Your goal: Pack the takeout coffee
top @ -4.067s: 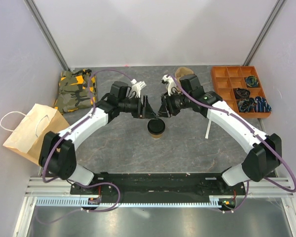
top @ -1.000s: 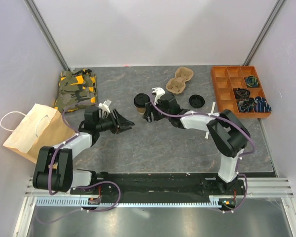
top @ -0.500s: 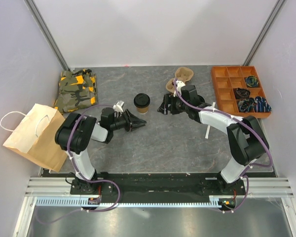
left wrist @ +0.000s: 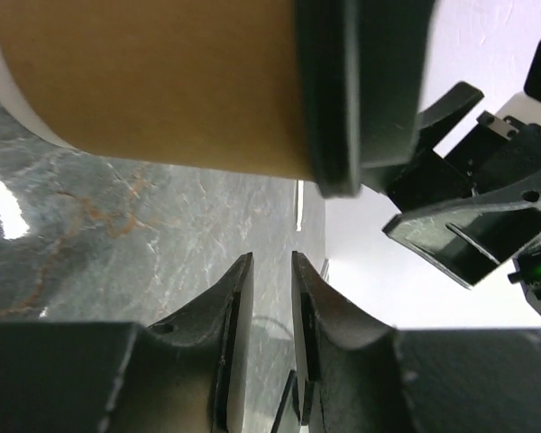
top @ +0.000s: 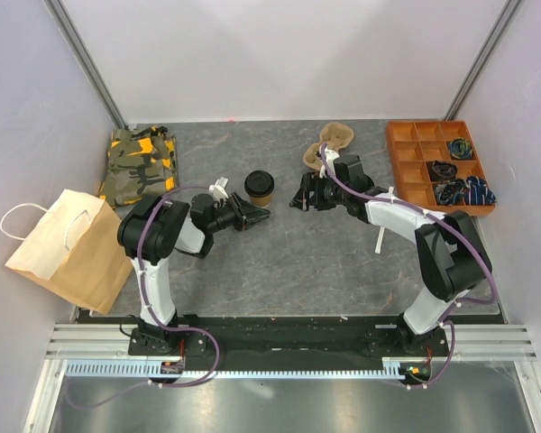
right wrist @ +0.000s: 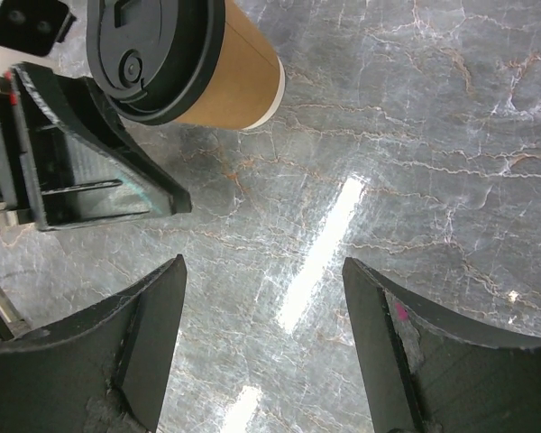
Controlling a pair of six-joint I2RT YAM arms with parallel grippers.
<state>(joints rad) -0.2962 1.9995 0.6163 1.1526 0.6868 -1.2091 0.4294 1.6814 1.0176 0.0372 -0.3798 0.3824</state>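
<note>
The takeout coffee cup [top: 259, 188], tan paper with a black lid on, stands upright on the grey table between my two grippers. My left gripper [top: 258, 217] lies low just near-left of the cup, jaws almost together with only a narrow slit and nothing in it. In the left wrist view the cup [left wrist: 162, 81] fills the top, above my gripper [left wrist: 270, 271]. My right gripper [top: 298, 198] is open and empty, just right of the cup. The right wrist view shows the cup [right wrist: 234, 81] beyond my spread gripper [right wrist: 266, 280], apart from it.
The brown paper bag [top: 68, 248] with white handles lies at the left edge. A camouflage cloth [top: 140, 162] is at the back left. The pulp carrier [top: 335, 137] sits behind the right arm. An orange compartment tray [top: 406, 167] is at the back right. A white strip [top: 380, 236] lies under the right arm.
The cup was carried from the middle of the table to the back and now stands free. My left gripper has swung closer to it. My right gripper hardly moved in the last half second.
</note>
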